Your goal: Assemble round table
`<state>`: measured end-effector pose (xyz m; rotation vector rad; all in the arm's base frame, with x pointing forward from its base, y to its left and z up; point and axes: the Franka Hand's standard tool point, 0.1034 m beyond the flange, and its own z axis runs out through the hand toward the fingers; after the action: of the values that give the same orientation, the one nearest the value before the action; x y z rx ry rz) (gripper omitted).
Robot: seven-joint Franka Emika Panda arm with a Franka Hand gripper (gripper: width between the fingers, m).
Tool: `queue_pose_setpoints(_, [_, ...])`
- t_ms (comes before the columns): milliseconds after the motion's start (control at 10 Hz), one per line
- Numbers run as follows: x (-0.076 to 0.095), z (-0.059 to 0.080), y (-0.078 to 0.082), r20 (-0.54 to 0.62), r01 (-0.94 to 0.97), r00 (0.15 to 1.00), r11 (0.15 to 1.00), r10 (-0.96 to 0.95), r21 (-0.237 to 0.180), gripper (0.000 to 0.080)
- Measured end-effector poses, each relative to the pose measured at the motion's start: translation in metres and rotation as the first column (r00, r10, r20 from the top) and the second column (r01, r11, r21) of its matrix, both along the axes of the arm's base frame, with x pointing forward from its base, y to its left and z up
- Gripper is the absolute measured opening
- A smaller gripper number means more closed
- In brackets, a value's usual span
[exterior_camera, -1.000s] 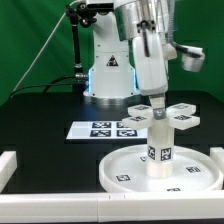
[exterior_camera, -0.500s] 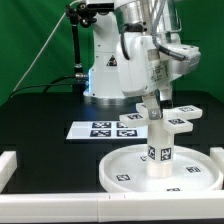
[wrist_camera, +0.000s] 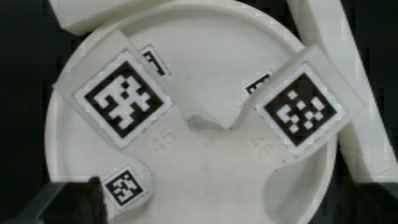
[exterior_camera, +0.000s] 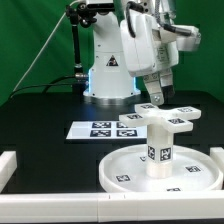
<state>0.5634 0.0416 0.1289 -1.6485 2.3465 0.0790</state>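
Arm tilted above the upright leg (exterior_camera: pixel 160 138), empty jaws (exterior_camera: pixel 154 97) wide apart.

Foot (exterior_camera: pixel 162 119) atop leg (exterior_camera: pixel 160 148) on disc (exterior_camera: pixel 128 170)

You see a black table (exterior_camera: pixel 40 120) filling most of the exterior view, its surface matte and evenly lit, with no hard shadows on it. Behind it hangs a green backdrop (exterior_camera: pixel 35 40) that covers the whole rear of the scene, smooth and a little brighter toward the exterior view's left. A thin black cable (exterior_camera: pixel 45 62) runs in front of that backdrop down toward the table. The marker board (exterior_camera: pixel 105 128) lies flat on the table near its middle. Long white rails (exterior_camera: pixel 8 163) border the table along the near edge and at both sides. In the wrist view you can make out dark tabletop along the left edge.
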Motion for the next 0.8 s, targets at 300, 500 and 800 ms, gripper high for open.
queue_pose_setpoints(300, [0.003, 0.004, 0.005, 0.043, -0.330, 0.942, 0.942, 0.332, -0.061, 0.0648])
queue_pose_setpoints(500, [0.006, 0.004, 0.011, 0.040, -0.598, 0.793, 0.790, 0.607, -0.134, 0.0648])
queue_pose_setpoints(800, [0.007, 0.005, 0.016, 0.029, -0.755, 0.639, 0.634, 0.769, -0.168, 0.0648])
